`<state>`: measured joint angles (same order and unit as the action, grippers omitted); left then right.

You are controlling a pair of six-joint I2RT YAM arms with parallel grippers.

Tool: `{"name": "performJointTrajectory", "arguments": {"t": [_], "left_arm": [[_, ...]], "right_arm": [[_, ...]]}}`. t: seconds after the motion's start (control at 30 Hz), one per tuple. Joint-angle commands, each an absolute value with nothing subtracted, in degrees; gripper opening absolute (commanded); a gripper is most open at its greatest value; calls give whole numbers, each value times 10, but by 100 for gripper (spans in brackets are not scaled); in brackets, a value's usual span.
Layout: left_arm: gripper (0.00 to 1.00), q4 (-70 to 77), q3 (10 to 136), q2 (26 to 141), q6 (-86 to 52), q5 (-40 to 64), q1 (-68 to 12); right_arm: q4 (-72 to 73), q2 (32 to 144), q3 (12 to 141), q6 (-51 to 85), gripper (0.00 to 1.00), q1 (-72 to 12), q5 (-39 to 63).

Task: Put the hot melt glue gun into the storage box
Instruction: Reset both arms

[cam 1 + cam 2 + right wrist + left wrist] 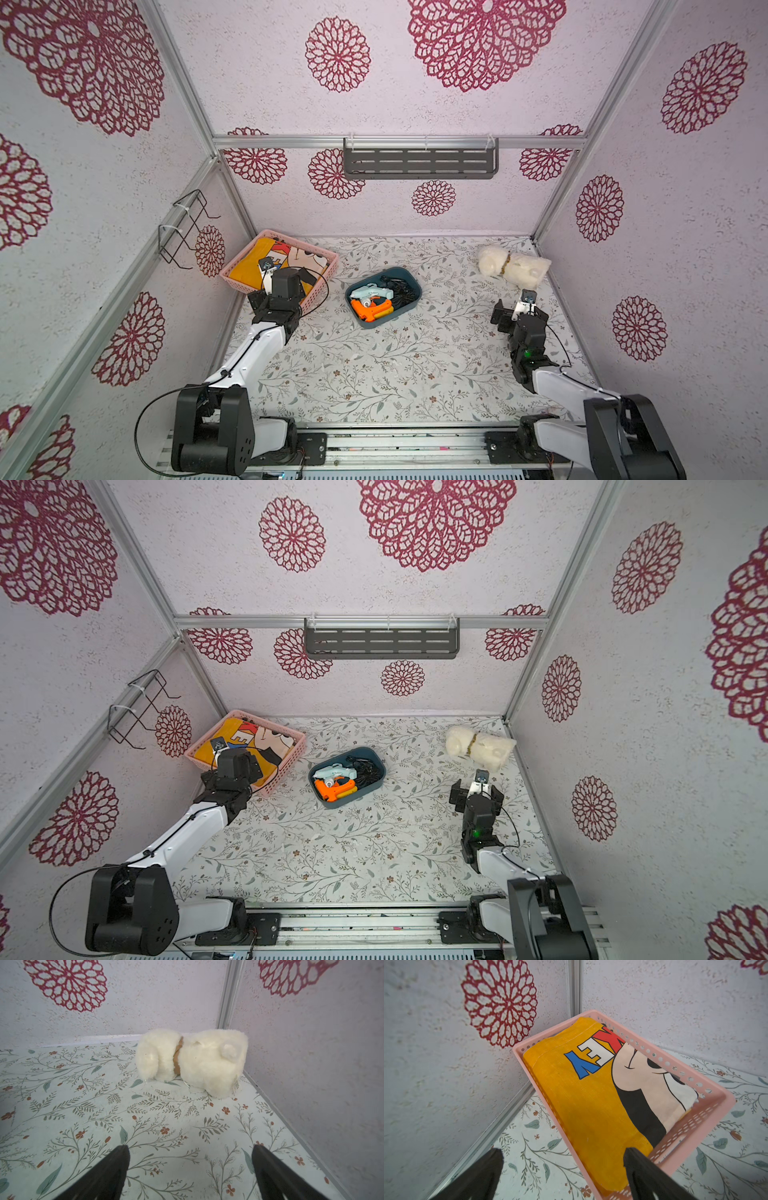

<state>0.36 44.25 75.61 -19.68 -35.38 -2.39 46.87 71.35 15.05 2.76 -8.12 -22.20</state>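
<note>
Left wrist view: left gripper (563,1153) has its jaws spread wide with nothing between them. One fingertip (633,1159) shows over the near end of a yellow cloth (581,1105), the other over bare table (533,1167) by the left wall. Whether that fingertip touches the cloth: cannot tell. Cloth lies folded in a pink basket (726,1101) set in the far left corner.

Right wrist view: right gripper (190,1148) is likewise wide open and empty. It is above the table, facing a white plush (197,1059) in the far right corner and well apart from it.

Both top views: box (374,324) (338,804) sits mid-table between the arms, near the basket on its right, apart from both grippers. Blue gun (372,293) lies inside along the far side, orange gun (372,311) just beside it on the near side. Black cord (401,291) is bunched in the right end of the box.
</note>
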Motion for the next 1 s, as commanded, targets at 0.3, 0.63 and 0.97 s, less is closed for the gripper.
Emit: {"name": "performJointTrajectory", "arguments": {"t": [0.3,0.63,0.97], "left_arm": [[99,245,457,912,-158,-260,31],[93,193,382,778,-154,-215,18],[97,264,306,811,-159,-276,34]], "right_arm": [[658,865,177,5,99,-63,-179],[675,862,167,5,99,-62,-180],[686,860,160,4,99,-62,-177]]}}
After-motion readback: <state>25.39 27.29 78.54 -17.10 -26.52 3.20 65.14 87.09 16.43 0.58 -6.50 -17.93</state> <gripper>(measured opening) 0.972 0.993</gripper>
